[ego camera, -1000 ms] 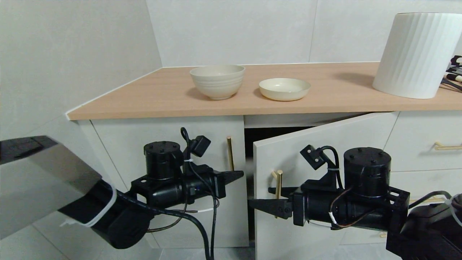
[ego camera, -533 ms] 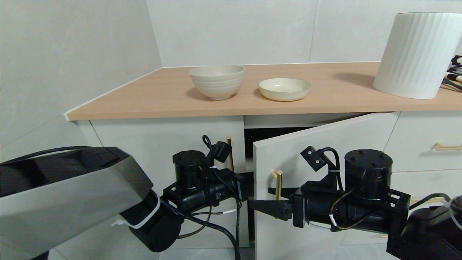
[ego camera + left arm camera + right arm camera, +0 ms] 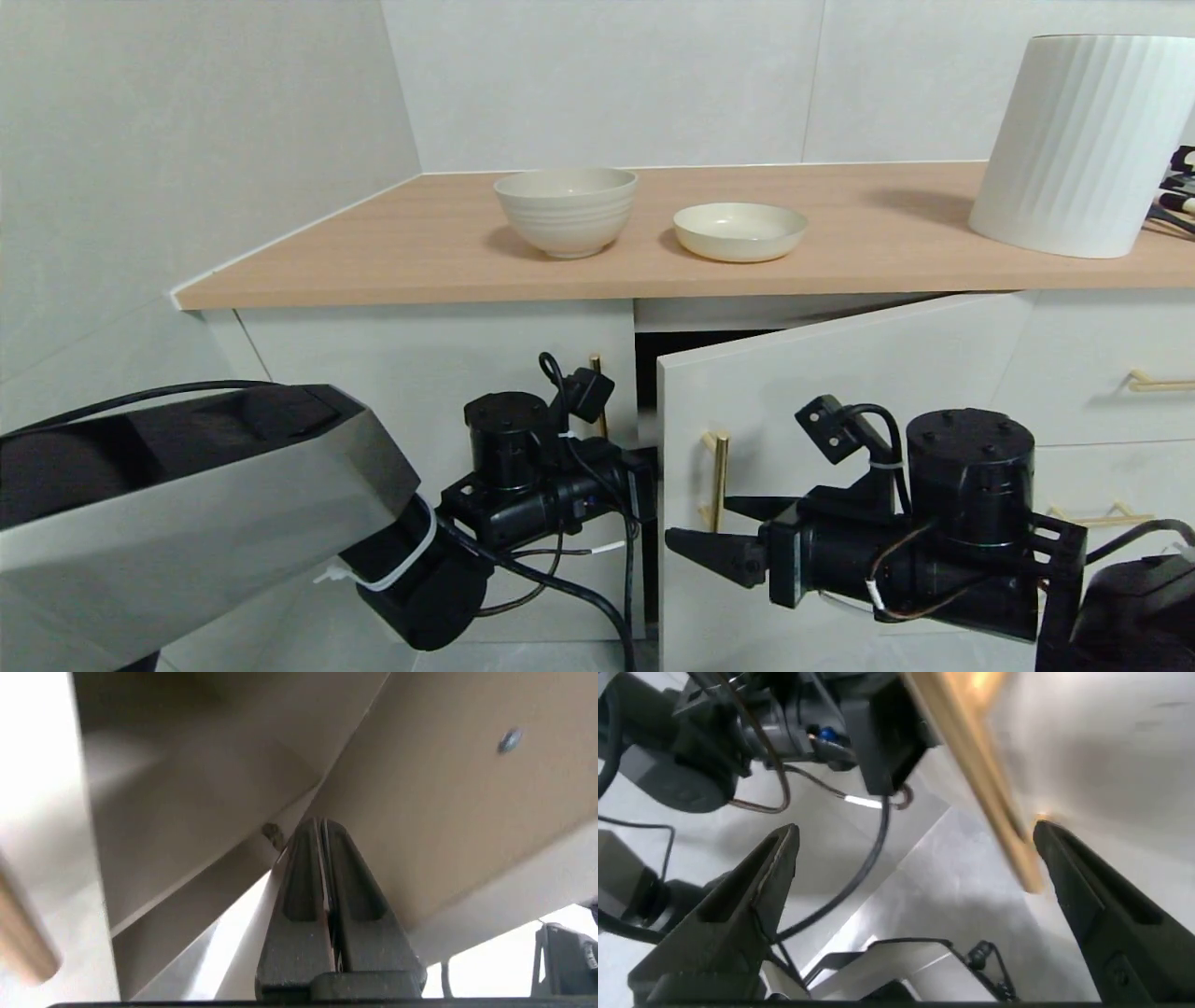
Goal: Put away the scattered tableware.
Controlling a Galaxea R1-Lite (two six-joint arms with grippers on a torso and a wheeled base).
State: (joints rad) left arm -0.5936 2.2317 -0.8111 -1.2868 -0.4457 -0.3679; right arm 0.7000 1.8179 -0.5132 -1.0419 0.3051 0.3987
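A cream ribbed bowl [image 3: 565,210] and a shallow cream dish [image 3: 740,231] stand side by side on the wooden countertop [image 3: 373,261]. Below them a white cabinet door [image 3: 840,373] hangs partly open. My left gripper [image 3: 646,464] is pushed into the dark gap behind the door's free edge. In the left wrist view that gripper [image 3: 322,859] is shut with nothing in it, against the door's inner face. My right gripper [image 3: 709,527] is open just in front of the door's gold handle [image 3: 717,478]. The handle [image 3: 980,765] lies ahead of the spread right fingers [image 3: 780,859].
A tall white ribbed container [image 3: 1083,140] stands at the countertop's right end, with dark utensils [image 3: 1178,191] beyond it. The left cabinet door [image 3: 439,373] is closed and has its own gold handle [image 3: 596,366]. Drawers with gold pulls [image 3: 1158,381] are on the right.
My left arm has swung right and pushed its gripper into the gap behind the open door's edge. My right gripper has dropped a little and drawn back from the handle.
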